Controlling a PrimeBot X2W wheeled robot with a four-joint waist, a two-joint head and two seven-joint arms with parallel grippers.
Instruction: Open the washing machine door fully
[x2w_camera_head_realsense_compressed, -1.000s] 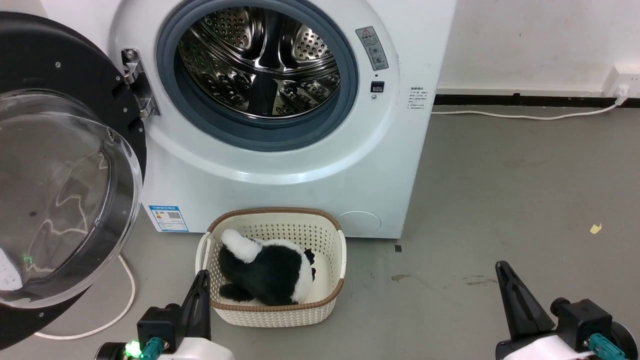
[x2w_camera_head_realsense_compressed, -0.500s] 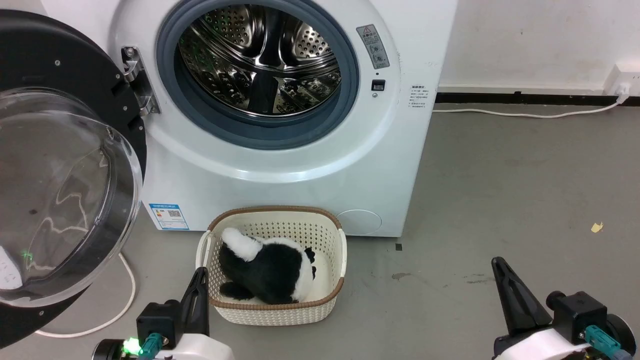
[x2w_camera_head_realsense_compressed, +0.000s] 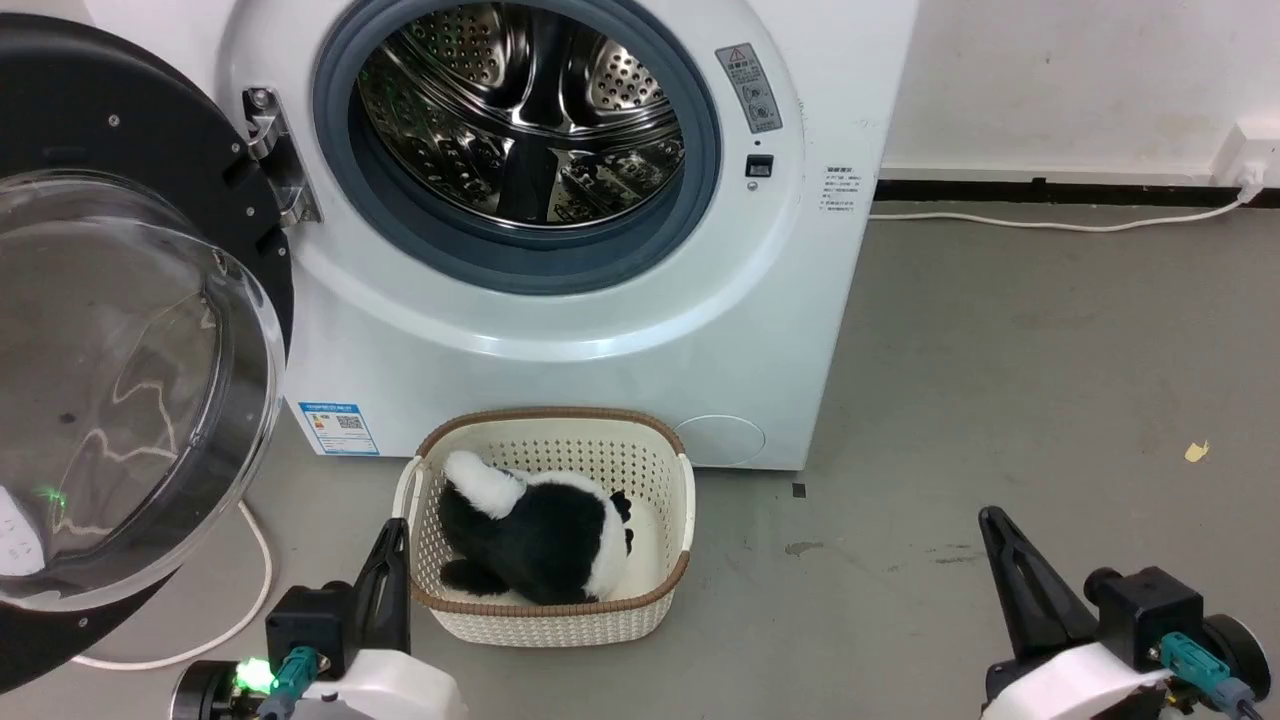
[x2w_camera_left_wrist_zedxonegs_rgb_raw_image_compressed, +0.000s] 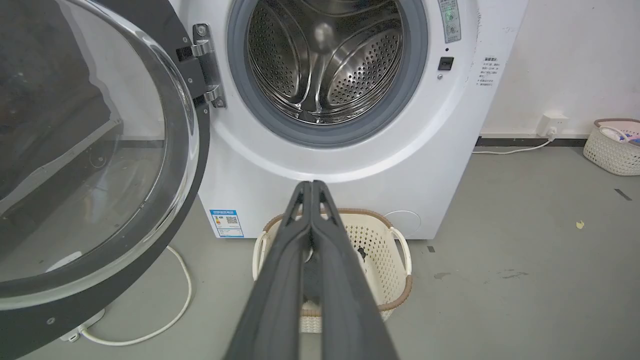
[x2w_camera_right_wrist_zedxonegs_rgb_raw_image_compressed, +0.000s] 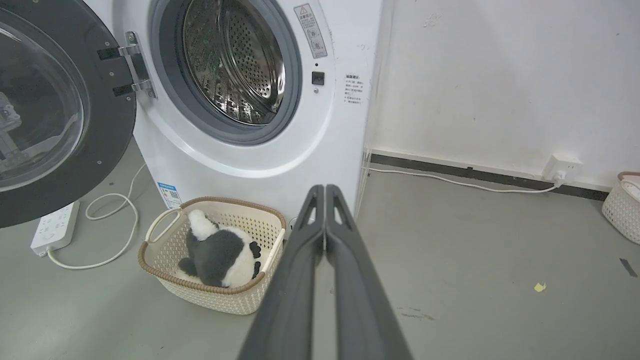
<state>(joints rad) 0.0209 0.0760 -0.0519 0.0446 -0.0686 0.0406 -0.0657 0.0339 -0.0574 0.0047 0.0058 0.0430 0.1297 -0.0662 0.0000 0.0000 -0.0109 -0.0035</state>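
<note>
Both pressed shut and empty, left gripper (x2w_camera_left_wrist_zedxonegs_rgb_raw_image_compressed: 311, 190) and right gripper (x2w_camera_right_wrist_zedxonegs_rgb_raw_image_compressed: 325, 192) are hovering low while the washing machine door (x2w_camera_head_realsense_compressed: 120, 130) is hanging wide open.

Washing machine door (x2w_camera_right_wrist_zedxonegs_rgb_raw_image_compressed: 109, 142) wide open

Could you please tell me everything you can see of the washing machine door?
The washing machine door is large and round: a glossy black ring frame dotted with small screws around a clear domed glass bowl. It stands swung wide open, left of the drum, hung from the washing machine by a metal hinge.
</note>
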